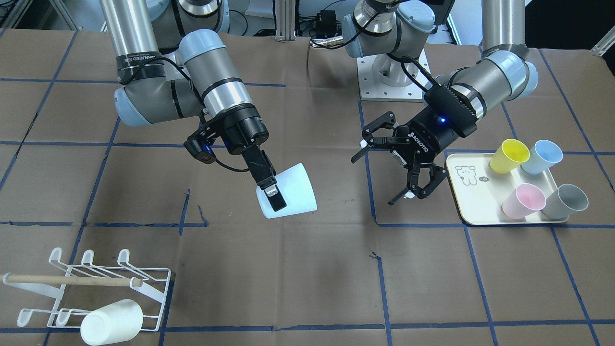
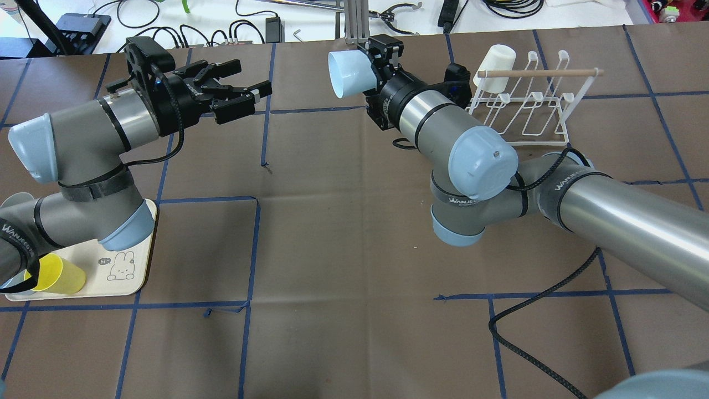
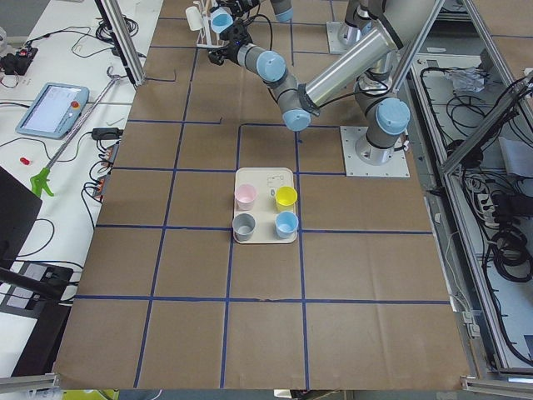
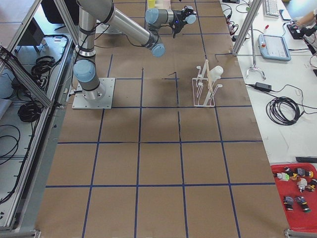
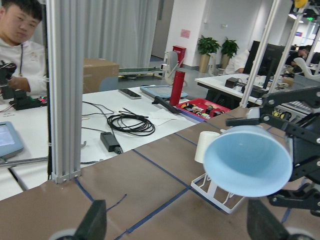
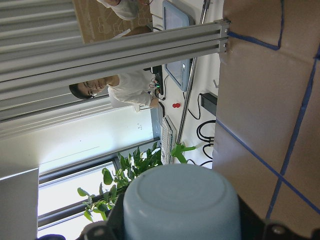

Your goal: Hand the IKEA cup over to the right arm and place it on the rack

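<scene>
My right gripper (image 1: 270, 191) is shut on a pale blue IKEA cup (image 1: 294, 191) and holds it tilted in the air above the table's middle. In the overhead view the cup (image 2: 345, 75) has its mouth turned toward my left gripper (image 2: 252, 77), which is open, empty and a short way off. The left wrist view looks into the cup's mouth (image 5: 247, 162); the right wrist view shows its base (image 6: 180, 200). The white wire rack (image 1: 144, 281) with a wooden dowel stands near the table's far edge on my right side (image 2: 545, 119).
A white cup (image 1: 111, 322) sits upside down on the rack. A cream tray (image 1: 473, 192) near my left gripper holds a yellow cup (image 1: 509, 155), a blue cup (image 1: 542, 156), a pink cup (image 1: 523, 201) and a grey cup (image 1: 566, 202). People sit at desks beyond the table.
</scene>
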You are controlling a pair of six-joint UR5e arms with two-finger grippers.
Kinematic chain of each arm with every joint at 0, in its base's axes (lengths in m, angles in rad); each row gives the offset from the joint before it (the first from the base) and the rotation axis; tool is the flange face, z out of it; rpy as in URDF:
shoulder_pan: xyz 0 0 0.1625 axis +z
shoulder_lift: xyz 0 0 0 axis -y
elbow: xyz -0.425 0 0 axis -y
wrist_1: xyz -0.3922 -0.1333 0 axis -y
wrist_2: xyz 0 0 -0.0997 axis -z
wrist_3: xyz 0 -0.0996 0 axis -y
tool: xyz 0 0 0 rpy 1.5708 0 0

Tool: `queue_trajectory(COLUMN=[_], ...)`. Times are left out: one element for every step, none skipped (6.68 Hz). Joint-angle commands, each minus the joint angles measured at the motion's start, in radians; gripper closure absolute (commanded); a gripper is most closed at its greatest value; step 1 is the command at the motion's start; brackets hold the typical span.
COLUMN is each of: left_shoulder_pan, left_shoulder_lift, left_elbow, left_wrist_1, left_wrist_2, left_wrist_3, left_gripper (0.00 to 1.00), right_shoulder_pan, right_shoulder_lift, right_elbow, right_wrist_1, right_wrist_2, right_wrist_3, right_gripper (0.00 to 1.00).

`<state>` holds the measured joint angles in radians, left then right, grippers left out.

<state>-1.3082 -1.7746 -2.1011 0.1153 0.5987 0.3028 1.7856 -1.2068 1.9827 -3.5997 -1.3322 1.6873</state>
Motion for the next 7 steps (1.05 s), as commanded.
queue_trajectory(left_shoulder_pan=[-0.009, -0.034, -0.090, -0.148, -0.190, -0.195, -0.198], left_shoulder_lift=[0.023, 0.058, 0.082, 0.083, 0.074, 0.072, 0.078], left_elbow=[0.077, 0.135, 0.227, 0.347, 0.446, 0.520, 0.571], left_wrist_1=[-0.119, -0.287, -0.533, -0.801, -1.097, -1.332, -1.502], left_wrist_2=[0.310, 0.452, 0.616, 0.789, 0.879, 0.897, 0.962], left_wrist_3=[-0.181, -0.186, -0.189, -0.207, -0.256, -0.299, -0.338], left_gripper=[0.01, 0.01, 0.01, 0.01, 0.01, 0.01, 0.01], right_shoulder_pan=[-0.072, -0.116, -0.145, -0.167, -0.195, -0.240, -0.308], right_shoulder_lift=[-0.005, -0.007, -0.010, -0.008, -0.010, -0.002, -0.001], right_elbow=[-0.001, 0.001, -0.004, -0.008, -0.013, -0.018, -0.021], right_wrist_1=[0.001, 0.001, 0.001, 0.001, -0.007, -0.008, -0.001], right_wrist_2=[0.001, 0.002, -0.002, -0.004, -0.002, -0.001, -0.001], right_wrist_3=[-0.261, -0.454, -0.703, -0.894, -0.987, -1.093, -1.235], right_gripper=[0.80, 0.81, 0.82, 0.83, 0.83, 0.83, 0.83])
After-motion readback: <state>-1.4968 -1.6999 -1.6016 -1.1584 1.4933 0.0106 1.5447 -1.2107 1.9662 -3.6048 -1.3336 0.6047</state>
